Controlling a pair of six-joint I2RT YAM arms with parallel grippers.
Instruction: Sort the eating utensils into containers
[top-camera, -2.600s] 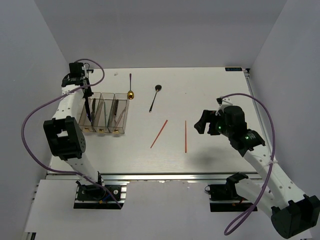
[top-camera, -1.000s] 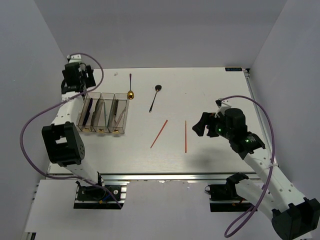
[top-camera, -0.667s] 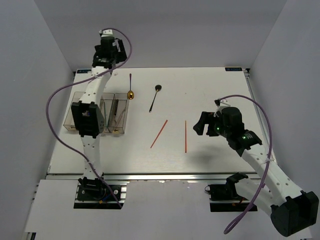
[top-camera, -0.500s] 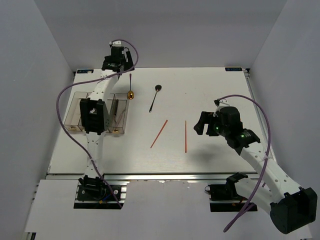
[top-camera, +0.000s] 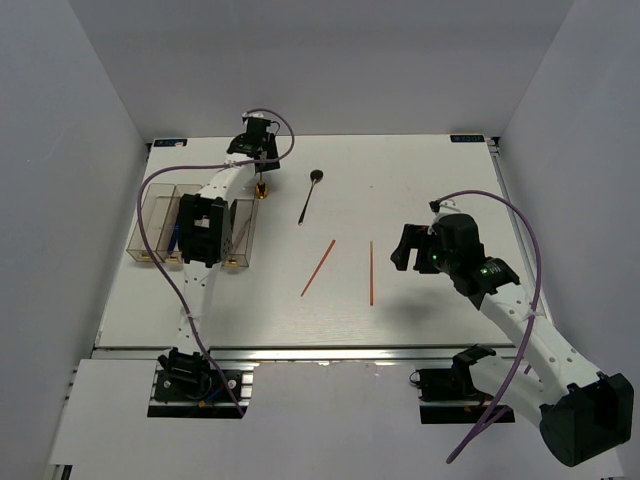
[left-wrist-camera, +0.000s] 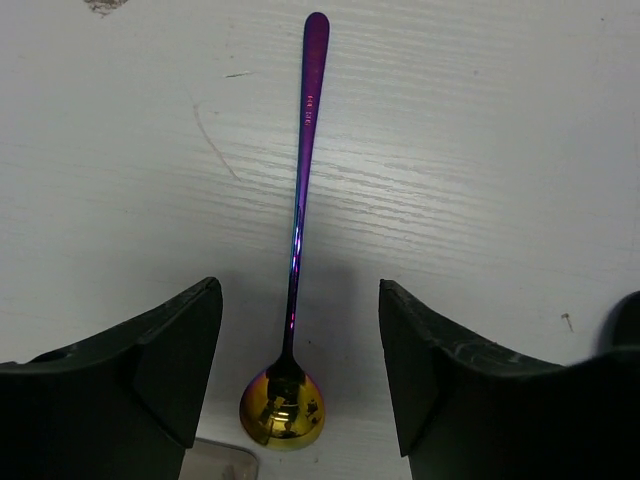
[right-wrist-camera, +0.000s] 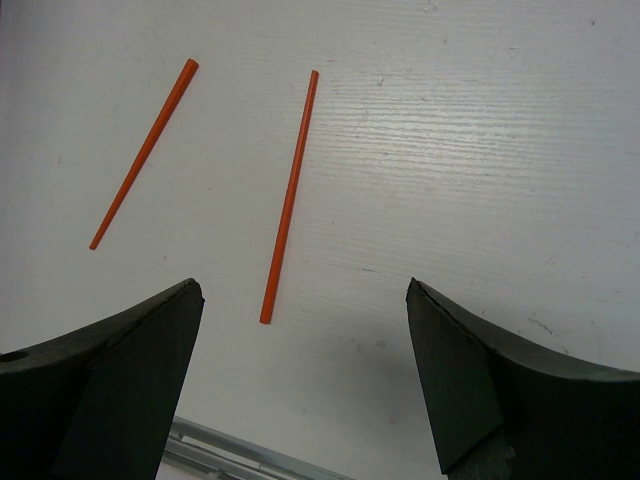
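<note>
While my left gripper sits released, jaws either side of the gold-bowled, purple-handled metal spoon, the right gripper is spread wide over 2 thin orange-red chopsticks.

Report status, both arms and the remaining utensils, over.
Left fingers open astride the purple-handled spoon, not touching. Right fingers open over two orange chopsticks. Black spoon unsorted. Nothing in the way.
</note>
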